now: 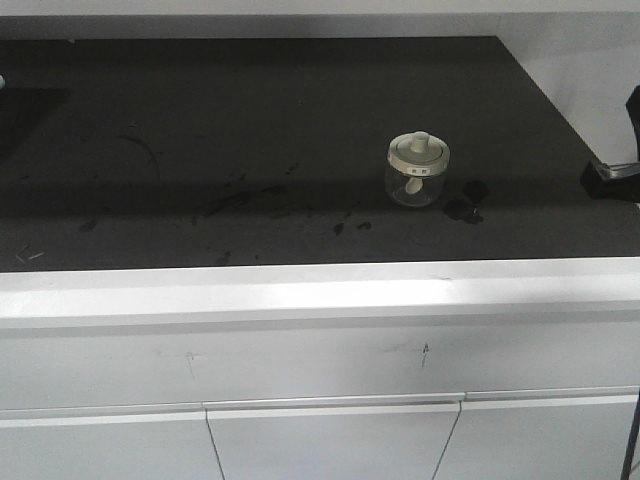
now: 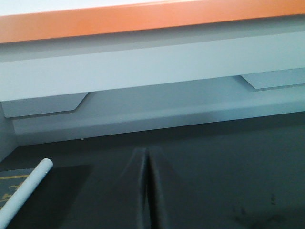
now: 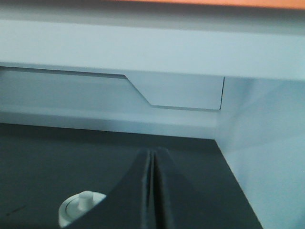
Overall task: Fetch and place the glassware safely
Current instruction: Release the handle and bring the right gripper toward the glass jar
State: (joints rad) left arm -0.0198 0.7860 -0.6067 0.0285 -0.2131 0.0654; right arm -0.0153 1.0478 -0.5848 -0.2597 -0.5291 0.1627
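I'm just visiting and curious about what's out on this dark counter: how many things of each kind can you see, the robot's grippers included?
Lidded glass jar: 1
Grippers: 2 (left gripper, right gripper, both shut)
White tube: 1
Total: 4
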